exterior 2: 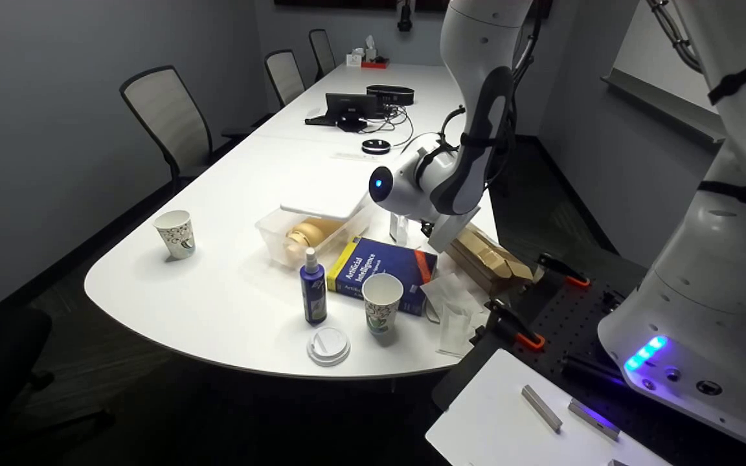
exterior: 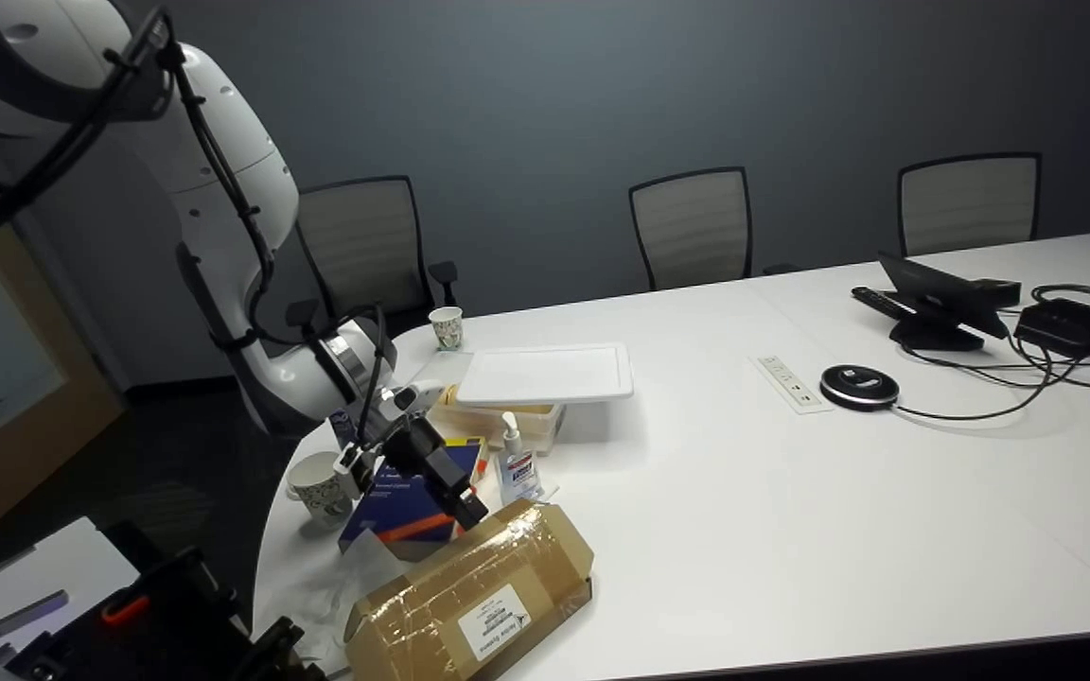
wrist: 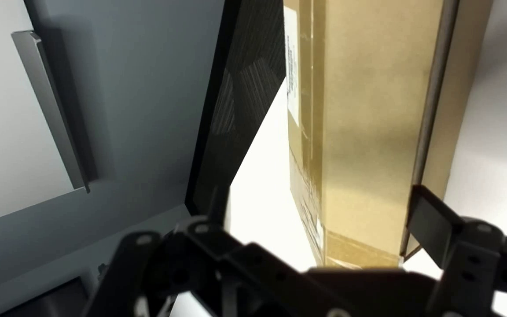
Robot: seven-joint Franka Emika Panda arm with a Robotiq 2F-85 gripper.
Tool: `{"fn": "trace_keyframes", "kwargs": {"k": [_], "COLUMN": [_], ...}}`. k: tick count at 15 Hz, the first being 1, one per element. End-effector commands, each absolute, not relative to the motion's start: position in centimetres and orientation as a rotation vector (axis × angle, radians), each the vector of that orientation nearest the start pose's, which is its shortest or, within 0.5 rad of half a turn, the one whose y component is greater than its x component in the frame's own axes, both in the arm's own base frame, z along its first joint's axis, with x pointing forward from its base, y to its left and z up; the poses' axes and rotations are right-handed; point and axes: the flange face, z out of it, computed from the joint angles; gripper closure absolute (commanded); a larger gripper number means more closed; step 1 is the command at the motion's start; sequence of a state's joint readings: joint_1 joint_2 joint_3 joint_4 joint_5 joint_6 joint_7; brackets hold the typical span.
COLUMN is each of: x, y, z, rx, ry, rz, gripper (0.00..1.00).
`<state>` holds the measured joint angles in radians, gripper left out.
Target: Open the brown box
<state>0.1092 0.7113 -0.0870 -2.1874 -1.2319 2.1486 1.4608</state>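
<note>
Brown box (exterior: 465, 579) lies at lower centre of the frame in an exterior view, on the counter (exterior: 772, 530) and close to its edge. Lid (wrist: 372, 123) down as far as I can judge; glossy tape (exterior: 507, 541) runs along the top, with a white label (exterior: 496, 622) toward the lower end. Opening judged not yet begun. Fingers (wrist: 434, 226) stand apart, holding nothing: in the wrist view the lower-right one overlaps the dark seam (wrist: 434, 101) along the box's side, the lower-left one shows well apart from the cardboard. Left of the box in an exterior view: a blue book (exterior 2: 383, 265) and translucent wrap (exterior 2: 454, 331). A clear pump bottle (exterior: 518, 473) stands just above the box in an exterior view. Risks, my estimate: if the tape binds lid to base, prying at the seam drags or tips the whole box, and with the edge so near it could go over. A finger that misses the seam would likely skid or dent the cardboard. A sideways swing may topple the bottle, since it stands near the fingers. Hard to make out: contact at the seam; whether the tape is slit; label print, too small to read. The box's lower end runs out of the frame in an exterior view; the arm's wrist (exterior 2: 418, 184) covers its upper part in an exterior view; in the wrist view black linkage (wrist: 258, 273) hides what lies below.
</note>
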Motion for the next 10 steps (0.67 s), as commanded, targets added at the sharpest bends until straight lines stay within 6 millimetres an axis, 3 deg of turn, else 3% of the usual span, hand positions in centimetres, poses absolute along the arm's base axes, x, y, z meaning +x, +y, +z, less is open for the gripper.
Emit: {"fn": "trace_keyframes", "kwargs": {"k": [1, 10], "x": [45.1, 43.3], "y": [-3.5, -4.7], "z": [6.0, 8.3], "rx": [2.109, 2.079], "ry": [-0.349, -0.385], "rz": [0.042, 0.018], "gripper": [0.0, 0.0]}}
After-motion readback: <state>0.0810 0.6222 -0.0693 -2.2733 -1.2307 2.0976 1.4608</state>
